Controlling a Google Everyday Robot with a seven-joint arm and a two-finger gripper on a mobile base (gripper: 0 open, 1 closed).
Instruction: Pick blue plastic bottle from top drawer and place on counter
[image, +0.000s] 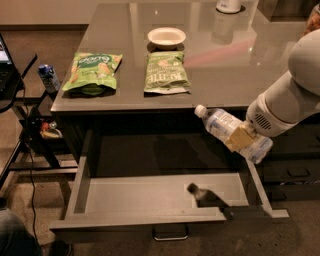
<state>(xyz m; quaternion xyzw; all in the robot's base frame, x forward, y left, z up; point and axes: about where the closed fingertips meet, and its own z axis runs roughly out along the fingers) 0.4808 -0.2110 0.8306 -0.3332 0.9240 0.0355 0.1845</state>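
My gripper (241, 137) is shut on the blue plastic bottle (222, 126), a clear pale-bluish bottle with a white cap pointing up and left. It holds the bottle tilted in the air above the right side of the open top drawer (150, 196), just below the front edge of the counter (220, 65). The bottle's shadow lies on the drawer's bottom at the right. The white arm (290, 95) comes in from the right.
On the counter lie two green snack bags (92, 72) (166, 72), a white bowl (166, 36) and a white container (229, 5) at the back. A black side stand (20, 100) with a small dark-blue carton (48, 77) is at the left. The drawer's handle (170, 234) faces front.
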